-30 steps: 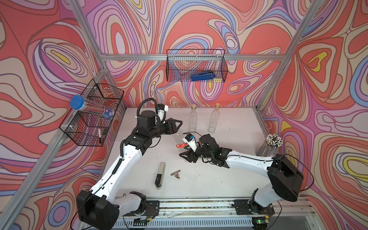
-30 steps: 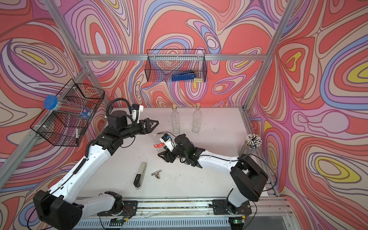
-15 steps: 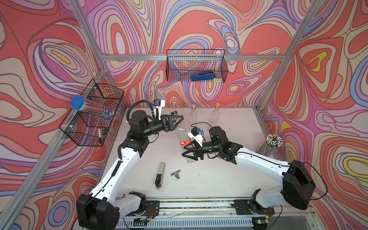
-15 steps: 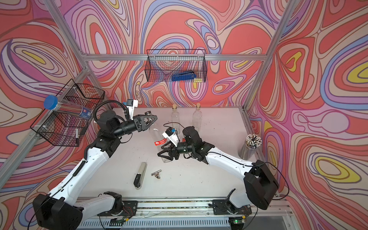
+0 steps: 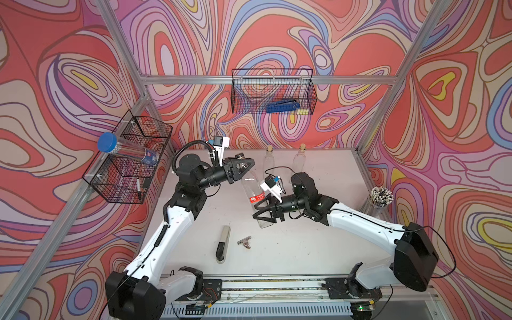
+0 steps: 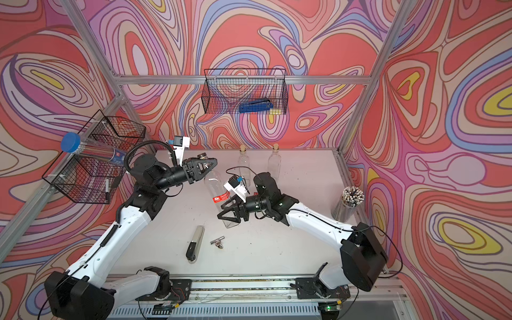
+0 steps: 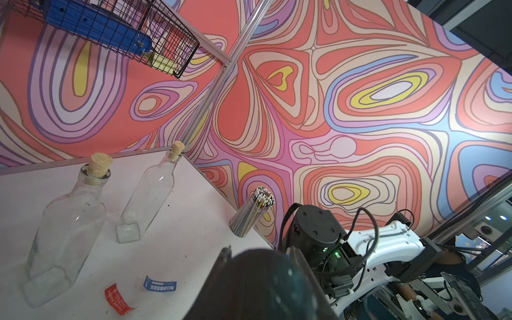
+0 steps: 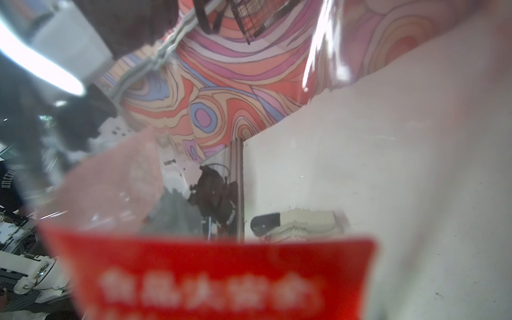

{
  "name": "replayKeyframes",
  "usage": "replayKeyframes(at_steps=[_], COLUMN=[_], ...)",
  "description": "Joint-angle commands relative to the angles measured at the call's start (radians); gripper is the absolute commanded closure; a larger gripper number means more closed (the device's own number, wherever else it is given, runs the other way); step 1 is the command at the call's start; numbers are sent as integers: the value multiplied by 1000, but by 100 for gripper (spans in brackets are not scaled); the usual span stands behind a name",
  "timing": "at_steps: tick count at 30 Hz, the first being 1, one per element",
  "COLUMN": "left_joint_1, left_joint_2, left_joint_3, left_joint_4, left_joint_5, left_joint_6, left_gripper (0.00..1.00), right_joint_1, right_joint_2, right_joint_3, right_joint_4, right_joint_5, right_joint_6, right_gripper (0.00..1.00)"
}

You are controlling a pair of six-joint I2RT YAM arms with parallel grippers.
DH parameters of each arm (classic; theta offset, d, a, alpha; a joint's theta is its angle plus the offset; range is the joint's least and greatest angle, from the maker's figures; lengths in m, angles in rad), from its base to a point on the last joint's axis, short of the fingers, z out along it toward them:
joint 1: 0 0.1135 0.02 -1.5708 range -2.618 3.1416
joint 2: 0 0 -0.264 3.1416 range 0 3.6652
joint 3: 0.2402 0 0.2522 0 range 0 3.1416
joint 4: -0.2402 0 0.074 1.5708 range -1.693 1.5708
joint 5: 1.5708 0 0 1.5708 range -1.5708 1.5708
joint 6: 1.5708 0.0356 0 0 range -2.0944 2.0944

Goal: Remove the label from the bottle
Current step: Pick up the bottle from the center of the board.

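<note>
The left jaws pinch the bottle (image 5: 249, 186) at its top; the right jaws hug its bottom. Keep one grip tight, then free the other to pick at the red label (image 5: 256, 198).

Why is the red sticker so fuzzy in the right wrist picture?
Right wrist view: the red label is very close to the lens, so it is out of focus, and glare streaks the bottle; both top views: the label looks sharp.
</note>
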Motion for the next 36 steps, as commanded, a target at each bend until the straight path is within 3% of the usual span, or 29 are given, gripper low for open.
replayKeyframes(at_steps=[1, 4, 7, 8, 10, 11, 12, 15, 25, 28, 31, 35, 36], left_joint_1=[2, 2, 2, 0, 0, -1, -5, -27, -131, -180, -222, -244, -248], left_joint_2=[-21, -22, -24, -27, -37, -39, -39, -35, 62, 108, 162, 215, 225], left_joint_3=[2, -1, -2, -2, 5, 12, 23, 60, 106, 107, 114, 116, 118], left_joint_4=[31, 22, -5, -18, -85, -126, -174, -317, -540, -553, -559, -560, -586], left_joint_5=[9, 3, -16, -28, -77, -104, -134, -254, -657, -763, -847, -906, -917], left_joint_6=[-3, 3, 21, 27, 65, 85, 109, 178, 224, 228, 226, 212, 208], left_gripper=[89, 100, 100, 100, 100, 100, 100, 100, 100, 100, 100, 100, 100], right_joint_1=[-2, -2, -2, -2, -2, -2, -2, -5, -14, -12, 9, 69, 84], right_joint_2=[8, 9, 14, 14, 16, 16, 13, -2, -101, -122, -132, -102, -88], right_joint_3=[40, 38, 38, 41, 50, 53, 54, 45, -20, -36, -44, -23, -15], right_joint_4=[48, 45, 39, 30, -12, -32, -54, -115, -217, -211, -200, -200, -204], right_joint_5=[-35, -27, 2, 12, 49, 71, 103, 189, 393, 461, 555, 700, 738], right_joint_6=[-11, -11, -11, -17, -36, -44, -55, -82, -80, -44, -29, -25, -26], right_gripper=[100, 100, 100, 90, 45, 32, 21, 2, 5, 25, 56, 74, 75])
